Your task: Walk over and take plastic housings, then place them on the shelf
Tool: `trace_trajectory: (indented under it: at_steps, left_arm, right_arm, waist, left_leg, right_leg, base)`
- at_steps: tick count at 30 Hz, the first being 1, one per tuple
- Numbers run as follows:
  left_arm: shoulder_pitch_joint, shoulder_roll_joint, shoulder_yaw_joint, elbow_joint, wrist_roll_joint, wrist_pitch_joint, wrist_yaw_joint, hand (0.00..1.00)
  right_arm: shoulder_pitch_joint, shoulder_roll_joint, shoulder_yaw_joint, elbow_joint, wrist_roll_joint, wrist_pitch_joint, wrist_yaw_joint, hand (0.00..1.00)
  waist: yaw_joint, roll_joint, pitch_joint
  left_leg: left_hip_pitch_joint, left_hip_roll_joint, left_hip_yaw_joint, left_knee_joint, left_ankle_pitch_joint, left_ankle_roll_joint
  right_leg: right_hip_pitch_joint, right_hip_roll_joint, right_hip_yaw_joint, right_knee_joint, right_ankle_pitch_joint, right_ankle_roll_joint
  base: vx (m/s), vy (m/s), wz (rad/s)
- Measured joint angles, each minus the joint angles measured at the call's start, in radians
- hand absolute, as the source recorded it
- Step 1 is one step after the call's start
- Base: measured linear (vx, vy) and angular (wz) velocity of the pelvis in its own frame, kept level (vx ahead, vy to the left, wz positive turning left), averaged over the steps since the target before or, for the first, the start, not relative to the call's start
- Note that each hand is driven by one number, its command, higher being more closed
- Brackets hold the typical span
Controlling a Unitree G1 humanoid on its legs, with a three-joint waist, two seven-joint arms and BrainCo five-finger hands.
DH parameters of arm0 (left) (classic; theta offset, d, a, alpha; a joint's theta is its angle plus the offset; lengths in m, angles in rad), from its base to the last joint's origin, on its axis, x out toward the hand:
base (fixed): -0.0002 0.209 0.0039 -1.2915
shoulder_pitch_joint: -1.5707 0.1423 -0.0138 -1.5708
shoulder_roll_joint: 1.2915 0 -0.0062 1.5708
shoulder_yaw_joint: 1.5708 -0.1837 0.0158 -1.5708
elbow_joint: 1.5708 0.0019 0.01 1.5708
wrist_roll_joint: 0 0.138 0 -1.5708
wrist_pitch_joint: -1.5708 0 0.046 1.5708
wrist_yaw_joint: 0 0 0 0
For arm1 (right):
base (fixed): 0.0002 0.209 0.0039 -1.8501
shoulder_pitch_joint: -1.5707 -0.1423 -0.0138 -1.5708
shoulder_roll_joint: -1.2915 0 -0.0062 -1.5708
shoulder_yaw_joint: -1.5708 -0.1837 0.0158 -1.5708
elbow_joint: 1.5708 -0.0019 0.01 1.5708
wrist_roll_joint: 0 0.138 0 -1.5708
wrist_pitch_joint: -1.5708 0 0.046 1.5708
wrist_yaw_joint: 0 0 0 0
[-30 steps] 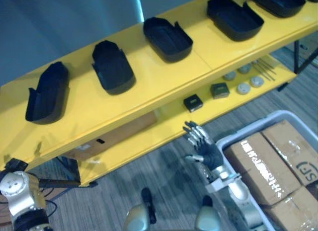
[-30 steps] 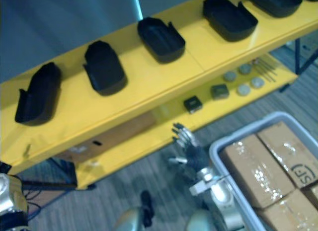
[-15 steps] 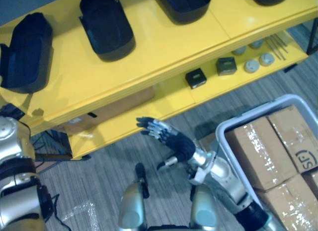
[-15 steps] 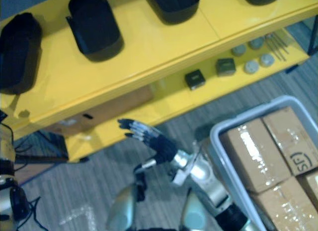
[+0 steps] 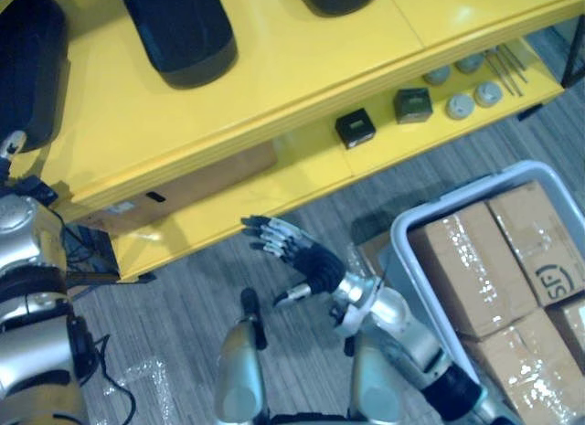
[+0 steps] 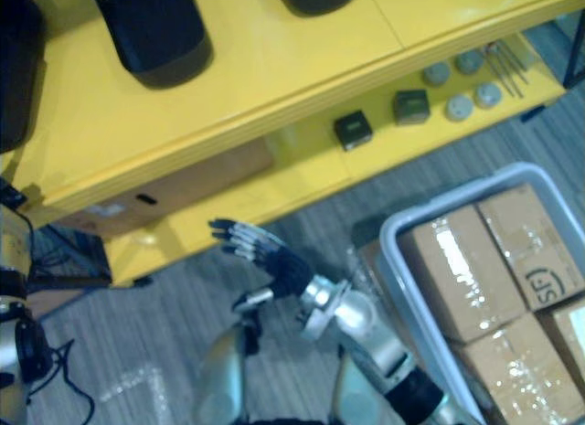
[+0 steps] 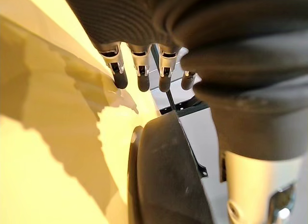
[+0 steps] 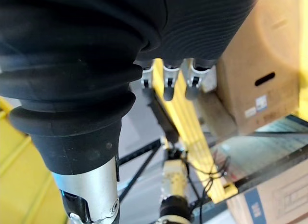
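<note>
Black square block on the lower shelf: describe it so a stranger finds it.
The yellow rack has a lower shelf with a row of small parts. The black square block is the leftmost, darker than the greenish block beside it and square, unlike the round grey discs.

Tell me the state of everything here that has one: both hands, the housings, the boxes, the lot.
Right hand: open, fingers spread, empty, over the floor.
Left hand: open, empty, above the top shelf.
Plastic housings: lying on the top shelf, none held.
Cardboard boxes: taped shut, packed in the grey bin.
</note>
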Motion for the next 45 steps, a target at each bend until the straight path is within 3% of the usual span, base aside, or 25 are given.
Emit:
trace_trajectory:
  at_steps: [6,12,17,28,36,40,43,45]
  left_arm:
    - [-0.025,0.029,-0.02,0.002,-0.002,-0.022,-0.06,0.0]
    - [-0.032,0.03,-0.062,0.005,-0.01,-0.057,-0.172,0.0]
    - [-0.032,0.064,-0.12,0.005,-0.011,-0.059,-0.279,0.0]
    - [0.037,0.103,-0.137,-0.012,-0.048,-0.058,-0.395,0.0]
    - [0.183,0.109,-0.087,-0.058,-0.049,-0.087,-0.463,0.0]
    - [0.257,0.107,-0.038,-0.078,-0.047,-0.086,-0.424,0.0]
    - [0.347,0.068,0.058,-0.084,-0.036,-0.081,-0.291,0.0]
    - [0.416,-0.008,0.208,-0.105,-0.027,-0.108,-0.113,0.0]
  right_arm:
    - [-0.016,0.007,-0.006,0.0,0.001,0.0,0.0,0.0]
    - [-0.017,0.007,-0.015,0.0,0.001,0.0,0.002,0.0]
    - [-0.017,0.007,-0.018,0.002,0.001,0.0,0.002,0.0]
    - [-0.009,0.005,-0.049,0.013,0.001,-0.001,0.03,0.0]
    - [0.051,-0.003,-0.078,0.035,0.0,-0.007,0.046,0.0]
    - [0.073,-0.003,-0.107,0.028,-0.021,-0.032,-0.006,0.0]
    - [0.116,0.011,-0.156,-0.02,-0.123,-0.083,-0.138,0.0]
    - [0.148,0.048,-0.241,-0.071,-0.229,-0.159,-0.272,0.0]
  waist:
    - [0.011,-0.016,0.006]
    - [0.018,-0.016,0.006]
    - [0.027,-0.016,0.006]
    - [0.029,-0.019,0.005]
    - [0.028,-0.019,0.005]
    - [0.027,-0.019,0.005]
    - [0.027,-0.019,0.004]
    - [0.026,-0.022,-0.001]
  left_leg:
    - [-0.012,0.012,0.0,0.022,0.0,0.001]
    - [-0.013,0.012,-0.002,0.025,0.0,0.001]
    - [-0.012,0.011,-0.003,0.022,0.0,0.001]
    - [0.036,-0.005,0.003,-0.011,0.003,0.0]
    - [0.097,-0.019,0.002,-0.045,0.007,-0.001]
    - [0.119,-0.022,-0.005,-0.059,0.007,-0.001]
    - [0.148,-0.025,-0.004,-0.079,0.008,-0.003]
    - [0.168,-0.027,0.0,-0.095,0.009,-0.003]
  right_leg:
    - [-0.01,0.008,0.002,0.016,0.001,-0.001]
    - [-0.01,0.008,0.002,0.015,0.0,-0.001]
    - [-0.01,0.008,0.002,0.012,0.001,-0.001]
    - [0.028,0.003,0.003,-0.005,0.001,-0.001]
    - [0.095,0.002,-0.005,-0.046,0.002,0.001]
    - [0.129,0.001,-0.023,-0.072,0.003,0.002]
    - [0.163,0.002,-0.03,-0.099,0.006,0.005]
    - [0.185,0.004,-0.033,-0.125,0.013,0.007]
  base:
    - [0.01,-0.005,-0.02]
    - [0.0,0.0,0.0]
    - [-0.01,0.002,0.0]
    - [0.01,0.003,-0.01]
    - [0.01,-0.003,0.0]
    - [0.01,-0.005,0.06]
    - [0.03,-0.011,0.02]
    - [0.03,-0.012,-0.03]
